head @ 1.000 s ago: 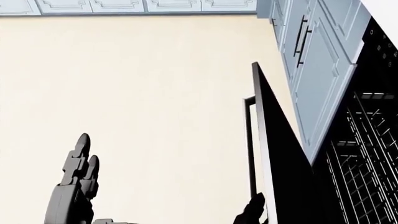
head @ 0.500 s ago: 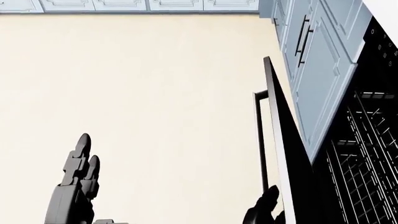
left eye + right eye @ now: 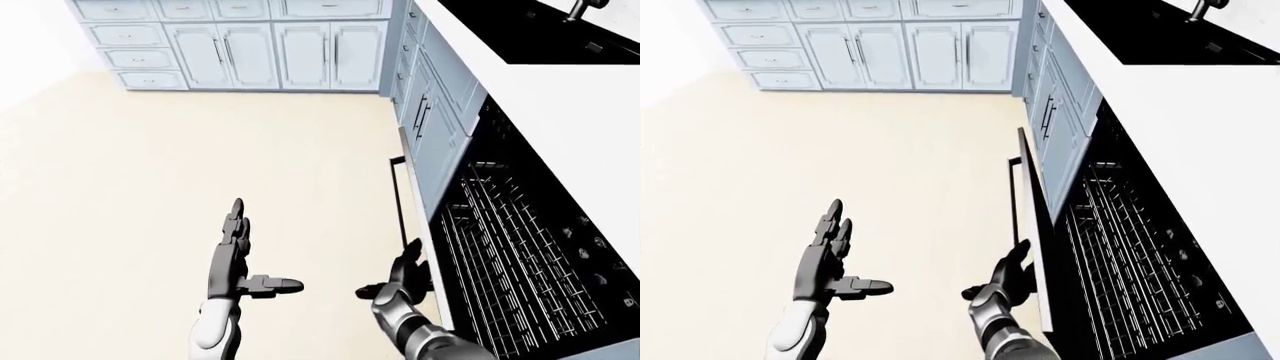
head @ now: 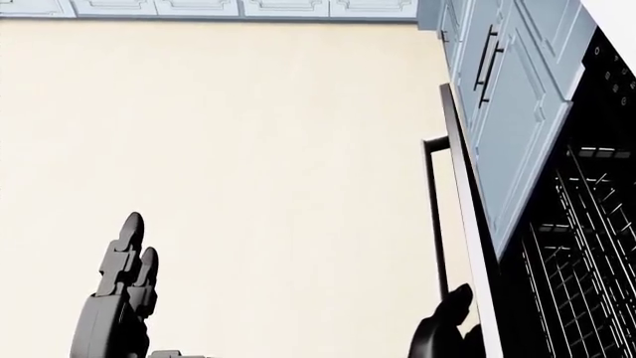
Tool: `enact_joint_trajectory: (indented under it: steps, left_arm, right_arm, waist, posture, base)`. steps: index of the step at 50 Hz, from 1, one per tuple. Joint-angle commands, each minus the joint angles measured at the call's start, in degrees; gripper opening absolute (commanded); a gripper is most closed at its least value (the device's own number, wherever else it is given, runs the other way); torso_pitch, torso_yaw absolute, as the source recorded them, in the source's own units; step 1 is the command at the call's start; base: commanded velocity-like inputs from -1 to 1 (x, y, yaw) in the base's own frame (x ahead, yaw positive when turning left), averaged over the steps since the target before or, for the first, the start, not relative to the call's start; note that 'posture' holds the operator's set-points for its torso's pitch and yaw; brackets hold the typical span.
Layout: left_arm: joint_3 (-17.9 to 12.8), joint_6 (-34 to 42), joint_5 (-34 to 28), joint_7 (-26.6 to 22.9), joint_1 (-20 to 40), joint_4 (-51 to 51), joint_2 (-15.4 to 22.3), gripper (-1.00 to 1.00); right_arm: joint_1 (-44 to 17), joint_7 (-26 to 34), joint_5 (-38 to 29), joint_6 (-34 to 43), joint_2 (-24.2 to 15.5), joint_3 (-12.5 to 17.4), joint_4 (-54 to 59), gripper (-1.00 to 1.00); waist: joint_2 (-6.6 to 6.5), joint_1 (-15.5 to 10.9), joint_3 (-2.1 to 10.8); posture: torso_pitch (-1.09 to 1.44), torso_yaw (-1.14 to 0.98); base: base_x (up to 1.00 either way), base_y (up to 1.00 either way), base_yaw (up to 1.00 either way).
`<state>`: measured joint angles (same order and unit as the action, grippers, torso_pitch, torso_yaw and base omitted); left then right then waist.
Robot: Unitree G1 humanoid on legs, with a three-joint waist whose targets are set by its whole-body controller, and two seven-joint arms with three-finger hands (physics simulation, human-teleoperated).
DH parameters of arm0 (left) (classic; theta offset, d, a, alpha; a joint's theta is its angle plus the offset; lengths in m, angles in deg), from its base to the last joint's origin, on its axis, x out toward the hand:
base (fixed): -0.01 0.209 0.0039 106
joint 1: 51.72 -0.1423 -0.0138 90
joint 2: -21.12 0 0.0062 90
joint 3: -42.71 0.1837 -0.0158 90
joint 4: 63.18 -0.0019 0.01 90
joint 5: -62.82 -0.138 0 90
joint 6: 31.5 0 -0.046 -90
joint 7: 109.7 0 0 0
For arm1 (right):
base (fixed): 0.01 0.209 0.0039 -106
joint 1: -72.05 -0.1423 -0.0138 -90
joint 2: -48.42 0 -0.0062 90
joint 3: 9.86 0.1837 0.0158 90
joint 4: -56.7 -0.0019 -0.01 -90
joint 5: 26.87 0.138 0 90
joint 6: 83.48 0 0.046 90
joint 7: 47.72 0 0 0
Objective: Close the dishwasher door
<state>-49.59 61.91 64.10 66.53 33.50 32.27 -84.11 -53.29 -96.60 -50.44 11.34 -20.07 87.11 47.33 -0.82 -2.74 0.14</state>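
Over a cream floor [image 3: 150, 187] ringed by blue cabinets [image 3: 270, 52], our right hand [image 3: 405, 277] (fingers apart) presses the dishwasher door [image 3: 1033, 225]; wire racks [image 3: 510, 255] show inside; left hand [image 3: 235, 259] spread open.

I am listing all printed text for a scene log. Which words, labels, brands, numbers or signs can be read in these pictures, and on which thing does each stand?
None: no readable text shows in any view.
The dishwasher door, the dish rack, the cabinets, the countertop and the floor bear no words, brands or numbers.
The small pale dots on the dishwasher's dark inner wall are marks, not letters.
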Motion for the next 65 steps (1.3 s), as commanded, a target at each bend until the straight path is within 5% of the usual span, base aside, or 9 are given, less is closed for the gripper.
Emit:
enact_joint_trajectory:
  steps: [1,65]
  left_arm:
    - [-0.12,-1.67,0.13,-0.01,0.91,2.49,0.16,1.00]
    - [0.17,-1.05,0.03,0.12,0.44,3.66,0.01,1.00]
  right_arm:
    - [-1.40,-3.38,-0.54,0.62,-2.93,0.35,-1.81,1.00]
    - [-1.27,-0.55,8.25,-1.42,-16.17,0.75,-3.85,1.00]
  waist:
    - [0.20,0.60,1.03]
    - [1.56,0.45,0.74]
  posture:
    - [0.00,0.00]
    - [0.00,0.00]
  base:
    - [0.00,0.00,0.00]
    - [0.00,0.00,0.00]
